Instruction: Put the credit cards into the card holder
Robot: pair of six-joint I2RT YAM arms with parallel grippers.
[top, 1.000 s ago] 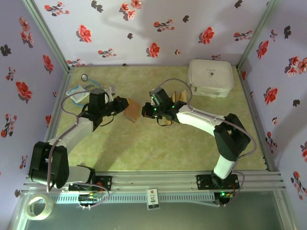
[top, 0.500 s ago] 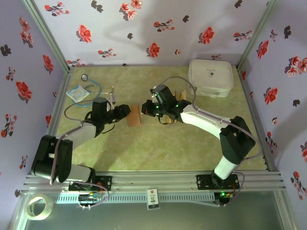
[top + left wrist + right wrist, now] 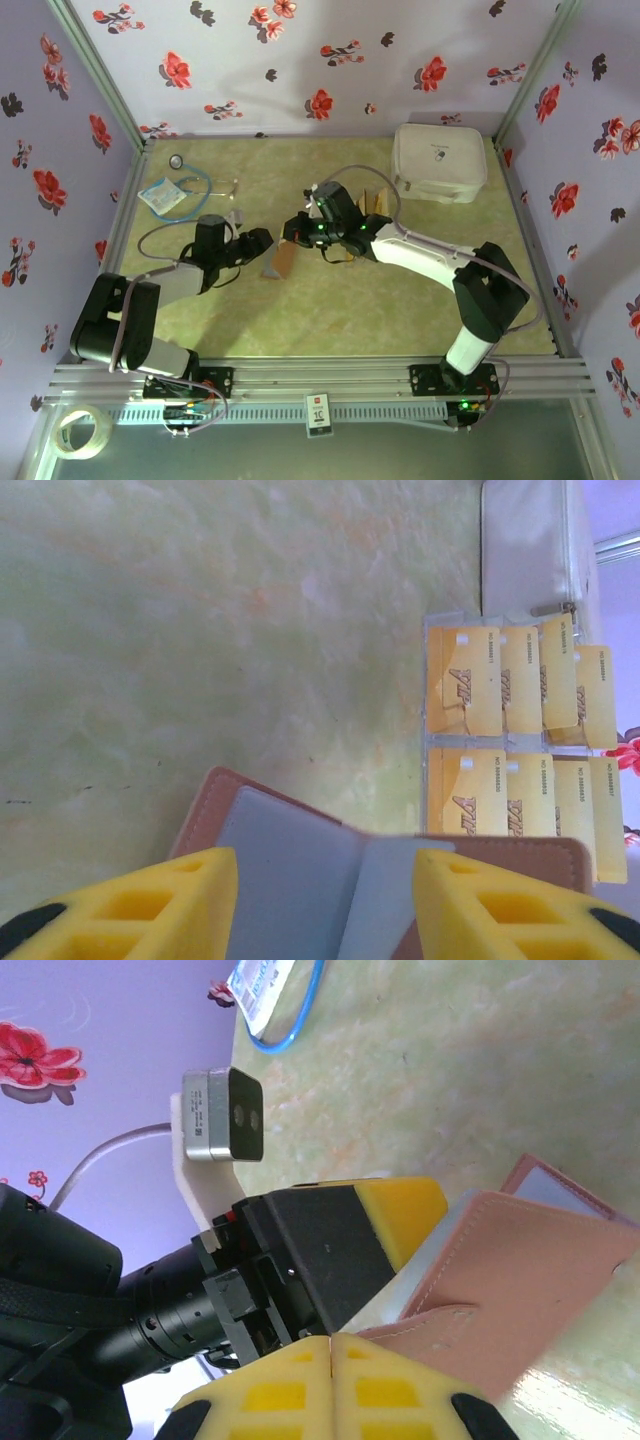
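Observation:
The card holder [image 3: 281, 262] is a reddish-brown wallet, spread open and tilted up off the table between the two arms. My right gripper [image 3: 292, 232] is shut [image 3: 332, 1342] on the edge of one leather cover [image 3: 530, 1260]. My left gripper [image 3: 262, 240] is open [image 3: 325, 880], its yellow fingers on either side of the grey inner pages [image 3: 290, 870]. One left finger [image 3: 405, 1215] rests against a grey page. The credit cards [image 3: 377, 201] are golden-orange and stand in two rows in a clear rack [image 3: 470, 680] beyond the holder.
A large white zippered case [image 3: 438, 162] sits at the back right, just behind the card rack. A blue-tubed stethoscope and a packet [image 3: 165, 195] lie at the back left. Flowered walls close in three sides of the table.
My left gripper has opened and let go of the card holder, and has dropped toward the near side. The holder has sunk a little nearer and spread open, still held by the right gripper.

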